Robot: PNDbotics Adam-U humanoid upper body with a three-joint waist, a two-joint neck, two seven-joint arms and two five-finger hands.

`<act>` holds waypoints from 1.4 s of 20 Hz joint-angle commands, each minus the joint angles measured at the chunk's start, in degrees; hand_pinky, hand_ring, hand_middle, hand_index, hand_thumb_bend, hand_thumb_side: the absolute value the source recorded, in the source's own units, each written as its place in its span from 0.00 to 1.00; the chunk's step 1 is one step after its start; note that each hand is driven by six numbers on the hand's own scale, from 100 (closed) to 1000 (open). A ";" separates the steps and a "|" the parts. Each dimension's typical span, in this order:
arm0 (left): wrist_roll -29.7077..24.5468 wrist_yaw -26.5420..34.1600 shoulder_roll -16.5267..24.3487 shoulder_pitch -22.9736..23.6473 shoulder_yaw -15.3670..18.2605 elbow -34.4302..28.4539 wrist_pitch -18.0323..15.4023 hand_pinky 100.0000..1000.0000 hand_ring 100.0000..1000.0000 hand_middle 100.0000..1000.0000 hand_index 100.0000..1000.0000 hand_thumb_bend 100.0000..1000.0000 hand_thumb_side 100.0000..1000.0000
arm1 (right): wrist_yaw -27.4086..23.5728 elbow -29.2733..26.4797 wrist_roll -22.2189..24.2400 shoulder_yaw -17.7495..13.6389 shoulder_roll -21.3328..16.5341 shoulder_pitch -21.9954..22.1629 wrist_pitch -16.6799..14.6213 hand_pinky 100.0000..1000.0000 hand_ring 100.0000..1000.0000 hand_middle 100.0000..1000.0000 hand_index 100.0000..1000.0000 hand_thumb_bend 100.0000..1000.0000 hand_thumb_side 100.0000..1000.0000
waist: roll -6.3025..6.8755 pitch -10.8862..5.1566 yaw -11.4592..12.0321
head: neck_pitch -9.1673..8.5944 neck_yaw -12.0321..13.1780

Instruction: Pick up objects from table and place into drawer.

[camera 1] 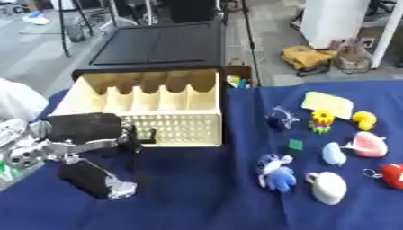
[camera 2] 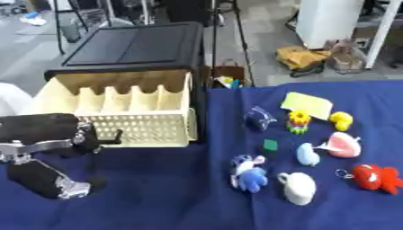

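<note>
Left eye view: perforated cream plastic drawer (camera 1: 177, 128), ribbed inside.

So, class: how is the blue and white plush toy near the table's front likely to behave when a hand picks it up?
The blue and white plush toy looks soft, so it would probably squash and flop. It seems light for its size. Lying flat on the blue cloth, it is unlikely to roll.

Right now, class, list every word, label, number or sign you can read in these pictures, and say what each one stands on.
None can be read.
The pale yellow card shows no legible print.
The drawer, the black cabinet and the toys, such as the white mug, bear no visible text.
</note>
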 commanded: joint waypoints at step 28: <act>3.78 -14.44 0.98 1.53 4.02 -0.69 -5.16 0.00 0.06 0.09 0.96 0.25 0.71 | -0.42 -0.83 -0.27 -0.68 -1.50 -0.04 0.38 0.71 0.80 0.69 0.71 0.17 0.95 | -0.05 -0.71 2.25 | -1.12 0.04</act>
